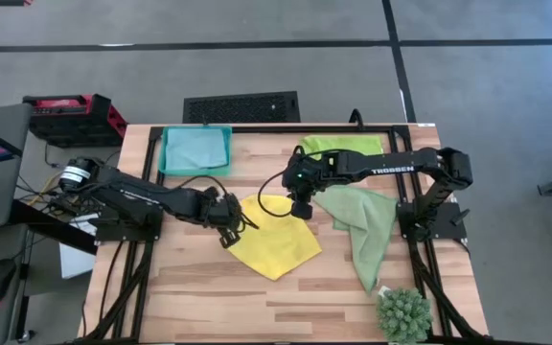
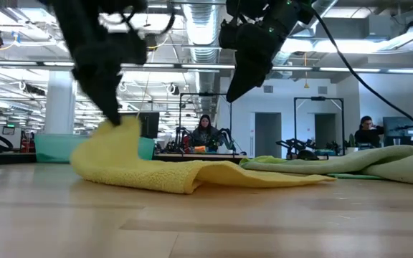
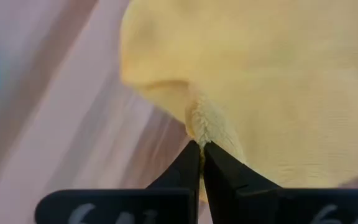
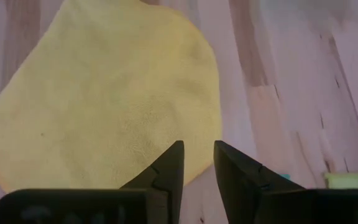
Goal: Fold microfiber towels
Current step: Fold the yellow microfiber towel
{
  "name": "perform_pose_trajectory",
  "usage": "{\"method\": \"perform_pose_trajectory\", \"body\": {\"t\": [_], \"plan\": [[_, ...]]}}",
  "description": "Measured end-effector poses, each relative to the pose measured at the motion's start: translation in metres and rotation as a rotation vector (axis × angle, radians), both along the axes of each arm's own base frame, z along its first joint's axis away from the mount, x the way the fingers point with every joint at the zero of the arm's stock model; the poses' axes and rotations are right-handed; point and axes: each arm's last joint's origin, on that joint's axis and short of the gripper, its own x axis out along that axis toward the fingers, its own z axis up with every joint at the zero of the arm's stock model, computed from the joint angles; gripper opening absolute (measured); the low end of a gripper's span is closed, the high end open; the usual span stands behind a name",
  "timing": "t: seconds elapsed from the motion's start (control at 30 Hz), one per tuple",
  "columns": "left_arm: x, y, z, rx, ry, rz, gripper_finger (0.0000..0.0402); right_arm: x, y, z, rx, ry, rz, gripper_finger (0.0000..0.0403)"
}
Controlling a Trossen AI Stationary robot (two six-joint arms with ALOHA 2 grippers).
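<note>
From above, the soft yellow square microfiber towel (image 1: 274, 245) lies near the middle of the light wooden table (image 1: 209, 297), turned like a diamond, its corners toward the table's near and far edges and its sides. The left gripper (image 1: 228, 230) sits at the towel's left corner; the right gripper (image 1: 302, 208) hangs over the far right edge of the same cloth. A sage green microfiber towel (image 1: 364, 230) lies rumpled just to the right, long axis running toward the near edge. A lime green towel (image 1: 341, 146) lies at the far edge, and a light blue towel (image 1: 195, 149) rests in the teal-green rectangular tray (image 1: 165, 165) at far left. A small spiky green plant (image 1: 403, 313) stands at the near right corner.

At table height, the yellow towel (image 2: 185, 172) is raised at one end, peaking at the left gripper (image 2: 117, 118), and slopes down flat across the table. The right gripper (image 2: 234, 93) hangs clear above it.

Left wrist view: the dark fingers (image 3: 185, 171) are pressed together on a pinched fold of the towel's fuzzy edge (image 3: 207, 124).

Right wrist view: the fingers (image 4: 169, 165) stand narrowly apart, holding nothing, above the towel's edge (image 4: 104, 99).
</note>
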Motion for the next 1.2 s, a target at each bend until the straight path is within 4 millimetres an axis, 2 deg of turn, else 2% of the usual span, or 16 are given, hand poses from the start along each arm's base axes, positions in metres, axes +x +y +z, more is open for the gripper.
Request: {"method": "perform_pose_trajectory", "body": {"t": [0.17,0.3,0.43,0.7,0.83,1.2], "plan": [[0.016,-0.003,0.031,0.083,-0.055,-0.209,0.0000,0.002,0.003,0.001,-0.013,-0.029,0.113,0.0141],[0.024,-0.004,0.053,0.131,-0.090,-0.329,0.0000,0.007,0.010,0.005,-0.061,-0.096,0.284,0.0165],[0.027,-0.005,0.069,0.164,-0.095,-0.392,0.0000,0.013,0.017,0.009,-0.139,-0.174,0.401,0.0180],[0.031,-0.008,0.100,0.181,-0.148,-0.462,0.0000,0.018,0.019,0.015,-0.159,-0.259,0.455,0.0185],[0.032,-0.011,0.108,0.172,-0.170,-0.517,0.0000,0.018,0.020,0.015,-0.151,-0.270,0.493,0.0176],[0.033,-0.014,0.109,0.159,-0.187,-0.571,0.0000,0.022,0.020,0.019,-0.198,-0.334,0.534,0.0166]]}}
